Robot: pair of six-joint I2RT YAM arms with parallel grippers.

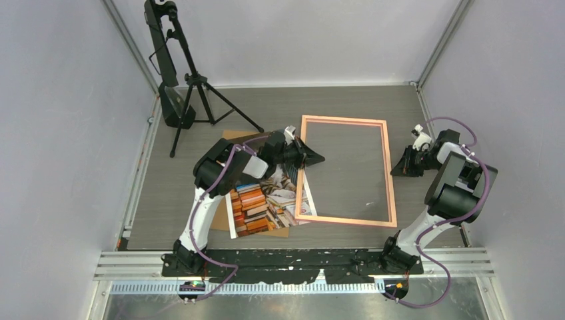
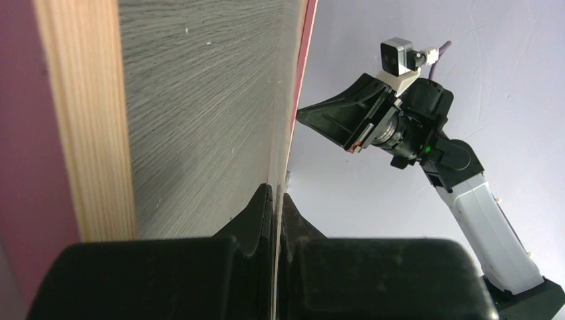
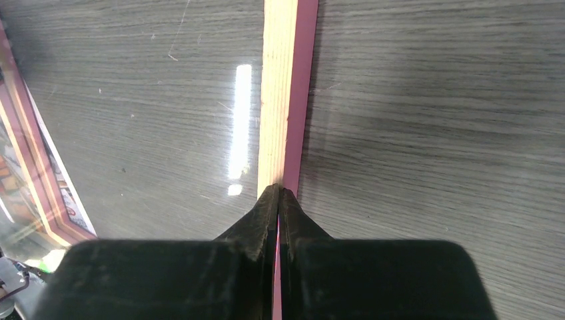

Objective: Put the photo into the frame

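The salmon-pink frame (image 1: pixel 344 221) lies flat right of centre. The photo (image 1: pixel 263 203), books showing, lies left of it with its right edge under the frame's left rail. My left gripper (image 1: pixel 318 160) is at the photo's far right corner, over that rail. In the left wrist view its jaws (image 2: pixel 274 193) are shut on a thin pale sheet seen edge-on, beside the frame's wooden rail (image 2: pixel 86 133). My right gripper (image 1: pixel 394 172) is at the frame's right rail. In the right wrist view it (image 3: pixel 278 190) is shut on the rail (image 3: pixel 283 100), with pink showing between the fingers.
A brown backing board (image 1: pixel 220 223) lies under the photo's left side. A black tripod (image 1: pixel 193 87) with a camera stands at the back left. Grey walls enclose the table. A glossy pane inside the frame reflects a light (image 3: pixel 240 120).
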